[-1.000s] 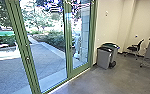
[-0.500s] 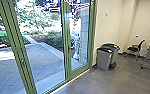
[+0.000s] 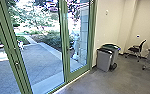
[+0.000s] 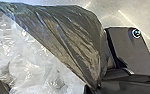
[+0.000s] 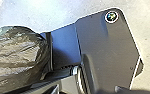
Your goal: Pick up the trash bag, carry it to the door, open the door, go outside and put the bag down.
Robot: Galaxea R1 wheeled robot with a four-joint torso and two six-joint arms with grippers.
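Trash bag status, anyone? Which step are we on?

Carry step, I reckon. The dark plastic is bunched right beside the robot's own dark plate, and my guess is that's all on the room side of the glass door. Door looks shut from where I'm standing, so the opening and the put-down aren't done.

And the claws? Got a proper hold?

Honestly can't tell, for the left claw or the right claw. Can't see how far open either one is, or which has the bag, if either does.

So what does the move call for?

Imo, getting squared up to the door without the bag snagging on the green upright at its left, plus a claw free for opening. Tricky if both are busy. The grey bin is to the right of the door, so it shouldn't be in the way.

Anything you can't make out?

Loads lol. No clue which panel swings. There's a small round fitting on that upright, might be a lock, might not. The upright's foot is cut off. Pale shape behind the door glass could be a person or just a reflection. And the crinkly clear plastic next to the dark film: contents or another liner? Can't say.
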